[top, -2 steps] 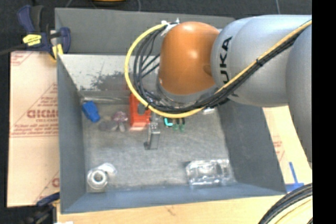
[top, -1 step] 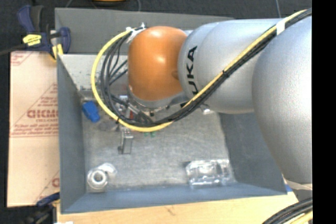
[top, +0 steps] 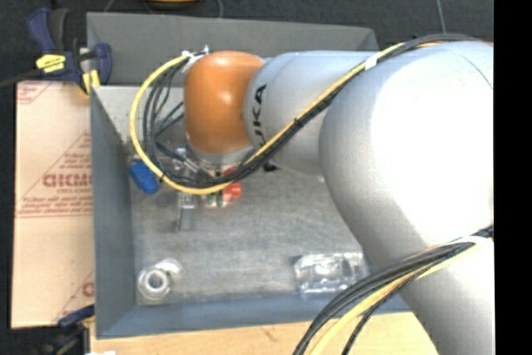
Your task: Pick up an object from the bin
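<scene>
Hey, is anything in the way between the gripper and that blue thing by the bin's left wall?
Nothing loose that I can see. The gripper hangs just right of the blue thing, with its own cables between them. The small red and green thing lies on the gripper's other side.

Black letters "UKA" stand on the grey arm (top: pixel 293 96), beside its orange cover (top: pixel 214 100).

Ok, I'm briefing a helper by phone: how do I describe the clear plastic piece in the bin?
Start at the grey bin's near wall, at the view's bottom edge. The clear plastic piece lies beside it, right of middle, close to the arm. Unlike the round silvery ring in the left corner, it is see-through and oblong.
</scene>
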Robot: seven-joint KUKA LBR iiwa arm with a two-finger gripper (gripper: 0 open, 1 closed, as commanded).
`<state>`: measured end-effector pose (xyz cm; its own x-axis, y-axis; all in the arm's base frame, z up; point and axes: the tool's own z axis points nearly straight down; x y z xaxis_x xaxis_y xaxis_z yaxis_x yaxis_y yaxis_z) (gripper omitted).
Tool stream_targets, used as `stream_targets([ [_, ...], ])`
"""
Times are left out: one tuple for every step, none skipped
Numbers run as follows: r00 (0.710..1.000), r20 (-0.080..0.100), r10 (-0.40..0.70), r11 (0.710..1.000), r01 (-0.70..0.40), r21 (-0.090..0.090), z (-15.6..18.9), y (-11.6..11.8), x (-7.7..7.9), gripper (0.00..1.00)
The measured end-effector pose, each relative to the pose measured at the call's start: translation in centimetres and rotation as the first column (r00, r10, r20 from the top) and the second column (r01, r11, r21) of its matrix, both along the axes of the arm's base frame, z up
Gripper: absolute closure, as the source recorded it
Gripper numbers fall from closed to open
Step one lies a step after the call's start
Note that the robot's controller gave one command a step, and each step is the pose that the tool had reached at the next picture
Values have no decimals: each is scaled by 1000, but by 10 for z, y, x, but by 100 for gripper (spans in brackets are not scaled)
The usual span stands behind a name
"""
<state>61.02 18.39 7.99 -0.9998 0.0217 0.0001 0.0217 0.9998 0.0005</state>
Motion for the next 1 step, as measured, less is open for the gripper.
stream_targets([
  [1000, 5, -3, 1000, 3, 2, 5, 0, 1, 100],
])
